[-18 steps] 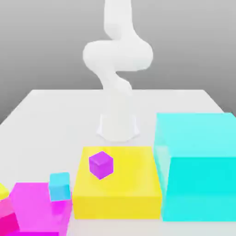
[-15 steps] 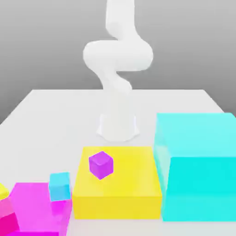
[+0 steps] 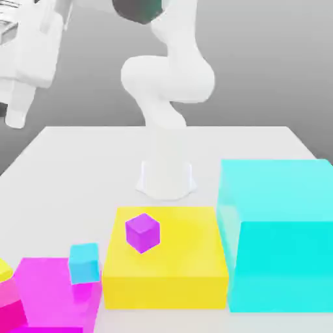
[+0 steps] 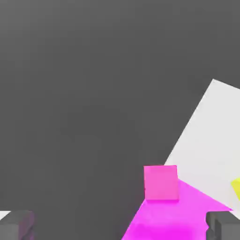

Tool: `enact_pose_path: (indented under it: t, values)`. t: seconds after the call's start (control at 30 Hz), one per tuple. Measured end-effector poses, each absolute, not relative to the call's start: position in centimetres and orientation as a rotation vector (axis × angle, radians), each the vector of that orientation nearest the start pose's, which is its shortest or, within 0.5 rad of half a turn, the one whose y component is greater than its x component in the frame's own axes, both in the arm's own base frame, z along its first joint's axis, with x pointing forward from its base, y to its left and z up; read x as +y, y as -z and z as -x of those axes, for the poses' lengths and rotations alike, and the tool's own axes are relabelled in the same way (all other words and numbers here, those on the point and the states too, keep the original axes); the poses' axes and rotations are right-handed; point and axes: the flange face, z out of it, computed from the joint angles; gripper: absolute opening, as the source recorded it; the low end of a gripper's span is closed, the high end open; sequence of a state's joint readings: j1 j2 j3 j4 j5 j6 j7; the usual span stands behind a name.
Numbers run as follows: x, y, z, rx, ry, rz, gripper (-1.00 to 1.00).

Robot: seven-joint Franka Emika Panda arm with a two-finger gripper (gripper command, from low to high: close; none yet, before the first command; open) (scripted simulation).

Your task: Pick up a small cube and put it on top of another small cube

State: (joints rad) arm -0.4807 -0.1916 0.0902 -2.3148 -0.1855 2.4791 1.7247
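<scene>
You are at the approach step: nothing has been picked up, and the end effector (image 4: 119, 226) hangs high above the near-left corner of the worktop (image 3: 78, 162), its fingers (image 4: 16, 225) spread wide with nothing between them. In the exterior view the hand sits at the upper left, well above everything on the worktop. The small yellow cube (image 3: 4, 268) you need is at the far left edge of the exterior view, just a sliver of it showing beside the large magenta block (image 3: 49, 293); in the hand view a yellow corner (image 4: 236, 187) peeks in at the frame's edge past the magenta surface, and that is probably the same cube. A small pink cube (image 4: 161, 183) rests on the magenta block, and a small cyan cube (image 3: 84, 263) sits on top of that block, at its right edge. The small purple cube (image 3: 142, 232) lies on the flat yellow block (image 3: 166, 260), with the big cyan block (image 3: 279, 234) to its right. Your next move, as I judge it, calls for centring the hand over the yellow cube, then descending with the fingers straddling it, minding the magenta block close alongside. Either the cyan or the purple cube could serve as the base afterwards.
</scene>
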Motion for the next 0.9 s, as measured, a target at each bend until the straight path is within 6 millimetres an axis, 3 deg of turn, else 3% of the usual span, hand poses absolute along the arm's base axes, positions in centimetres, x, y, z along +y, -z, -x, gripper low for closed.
enact_pose_path:
  t: [0.2, 0.33, 0.6, 0.73, 0.77, 0.9]
  values:
    - [-26.1, -37.2, -45.8, 2.817, 0.405, 1.2, 0.0]
    - [-29.5, -31.5, -44.2, 2.963, 0.288, 0.896, 0.0]
    - [-33.9, -20.7, -39.4, 3.129, 0.034, 0.236, 0.0]
    - [-34.5, -15.2, -38.8, 3.136, 0.002, 0.144, 0.0]
    - [-34.4, -13.7, -38.7, 3.138, 0.001, 0.142, -1.0]
    - [-34.4, -13.8, -38.7, 3.136, 0.004, 0.142, -1.0]
